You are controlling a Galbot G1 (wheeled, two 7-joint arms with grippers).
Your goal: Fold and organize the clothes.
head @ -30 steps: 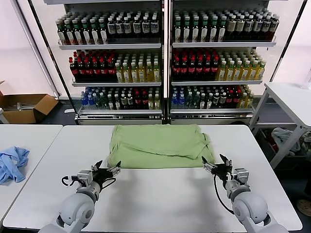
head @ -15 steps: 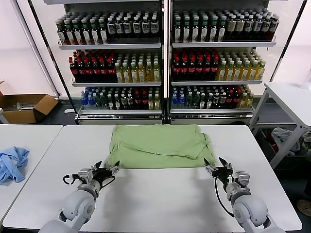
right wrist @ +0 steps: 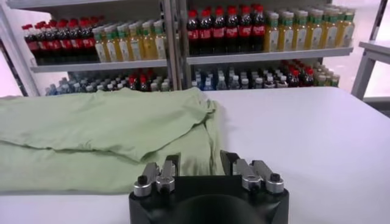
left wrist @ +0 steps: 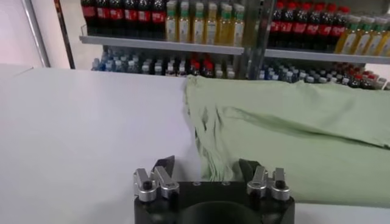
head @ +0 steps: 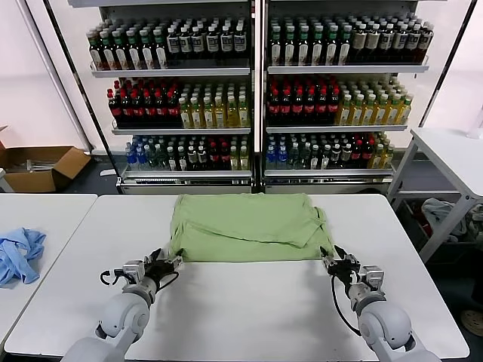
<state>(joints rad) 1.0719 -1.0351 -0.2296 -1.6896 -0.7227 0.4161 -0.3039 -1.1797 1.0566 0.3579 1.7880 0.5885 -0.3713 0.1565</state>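
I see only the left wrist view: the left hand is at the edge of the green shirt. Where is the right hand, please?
Observer: The right hand is low over the white table, at the near right corner of the green shirt.
Operator: Are there other clothes somewhere?
Observer: Yes. A light blue garment lies crumpled on a separate table to the robot's left, apart from the shirt.
Operator: Is anything behind that table?
Observer: An open cardboard box stands on the floor there.
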